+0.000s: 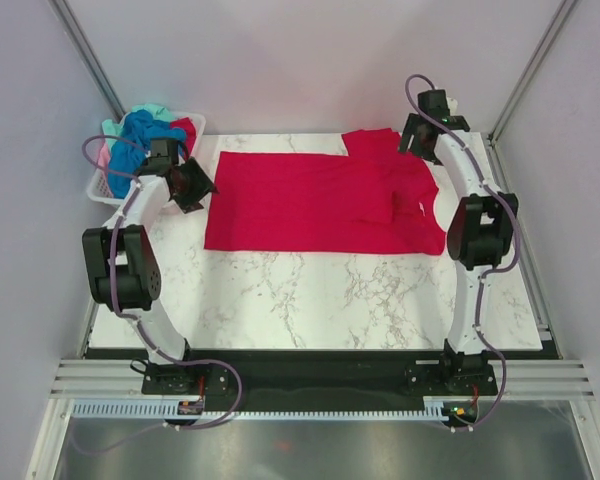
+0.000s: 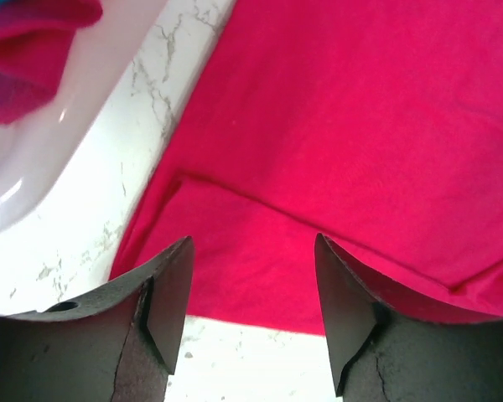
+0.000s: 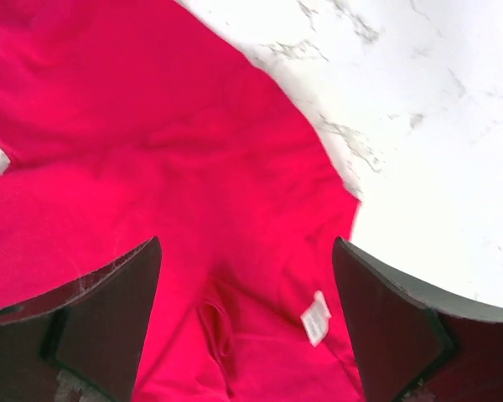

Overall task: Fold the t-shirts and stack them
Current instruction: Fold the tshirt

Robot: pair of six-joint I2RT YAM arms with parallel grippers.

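Observation:
A crimson red t-shirt lies spread flat on the marble table, one sleeve folded in over its right part. My left gripper is open and empty, just above the shirt's left edge. In the left wrist view the shirt fills the centre and right of the frame, and its hem edge lies between the open gripper's fingers. My right gripper is open and empty over the far right of the shirt. In the right wrist view that gripper hovers over the collar area of the shirt with its white label.
A white slatted basket stands at the far left corner, holding blue, teal, pink and red shirts. Its wall shows close beside my left gripper. Bare marble lies right of the collar.

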